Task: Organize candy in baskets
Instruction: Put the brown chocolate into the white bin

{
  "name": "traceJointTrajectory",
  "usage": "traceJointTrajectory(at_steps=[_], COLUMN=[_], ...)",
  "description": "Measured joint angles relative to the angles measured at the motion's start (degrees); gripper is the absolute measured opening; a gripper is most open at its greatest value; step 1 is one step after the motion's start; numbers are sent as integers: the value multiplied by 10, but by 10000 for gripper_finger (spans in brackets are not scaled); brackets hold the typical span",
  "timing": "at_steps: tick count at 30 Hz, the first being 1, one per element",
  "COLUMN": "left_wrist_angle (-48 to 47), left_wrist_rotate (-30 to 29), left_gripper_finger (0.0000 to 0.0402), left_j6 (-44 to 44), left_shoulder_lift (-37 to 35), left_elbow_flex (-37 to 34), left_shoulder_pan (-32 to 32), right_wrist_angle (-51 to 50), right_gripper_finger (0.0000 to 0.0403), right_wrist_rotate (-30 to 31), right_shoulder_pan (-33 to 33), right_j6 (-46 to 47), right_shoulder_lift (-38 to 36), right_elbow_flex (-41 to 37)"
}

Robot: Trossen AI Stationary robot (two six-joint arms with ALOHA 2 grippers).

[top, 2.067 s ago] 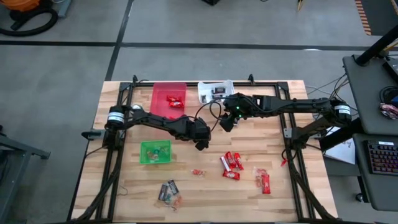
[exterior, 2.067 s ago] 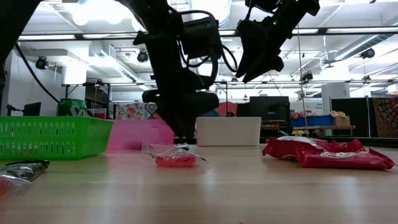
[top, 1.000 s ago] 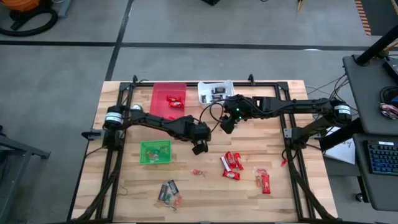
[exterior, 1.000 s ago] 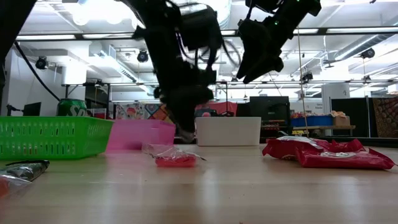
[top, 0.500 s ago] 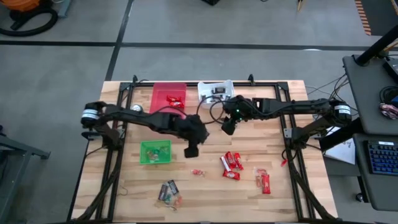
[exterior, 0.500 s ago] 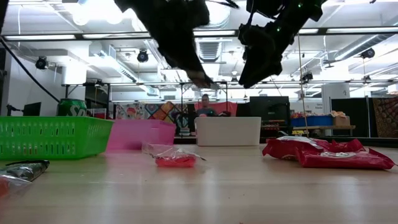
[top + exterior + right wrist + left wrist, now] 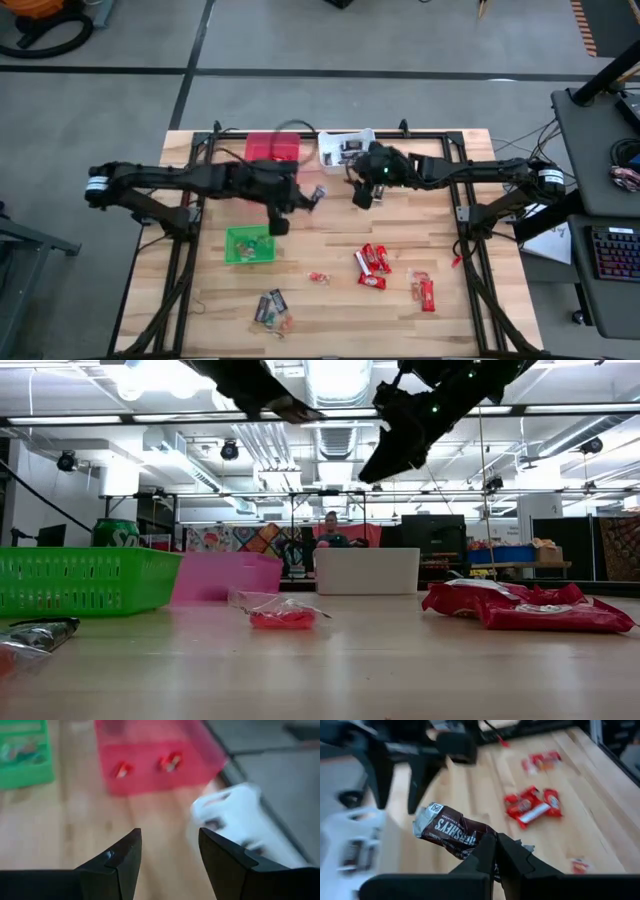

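Left gripper (image 7: 492,851) pinching dark bar (image 7: 452,831); wooden tabletop (image 7: 500,300); workshop beyond.

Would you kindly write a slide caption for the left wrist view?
Left hand shut on a dark chocolate bar, carried above the wooden table with red candies scattered beyond.

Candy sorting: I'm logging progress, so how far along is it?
Partly done. Red bars lie in the red basket, and there are pieces in the white basket and green basket. The left gripper holds a dark Hershey's bar aloft. Red bars and other pieces remain scattered on the table.
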Motion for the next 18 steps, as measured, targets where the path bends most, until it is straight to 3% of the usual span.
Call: traceJointTrajectory(at_steps=[5,13,18], left_wrist_angle=[-2,-81,-84], left_wrist_rotate=[-1,21,28], left_gripper_finger=[0,0,0], left_j6=[28,79,18], left_shoulder_lift=[-61,-148,-210], left_elbow_flex=[-17,-19,-20], left_shoulder_pan=[49,121,143], right_wrist_angle=[71,192,228], right_gripper_finger=[189,189,189], right_wrist_rotate=[-13,-104,-105], right_shoulder_pan=[-55,-201,-269], right_j6=[-80,-109,-102], right_shoulder_lift=[0,2,8], right_elbow_flex=[0,-19,-27])
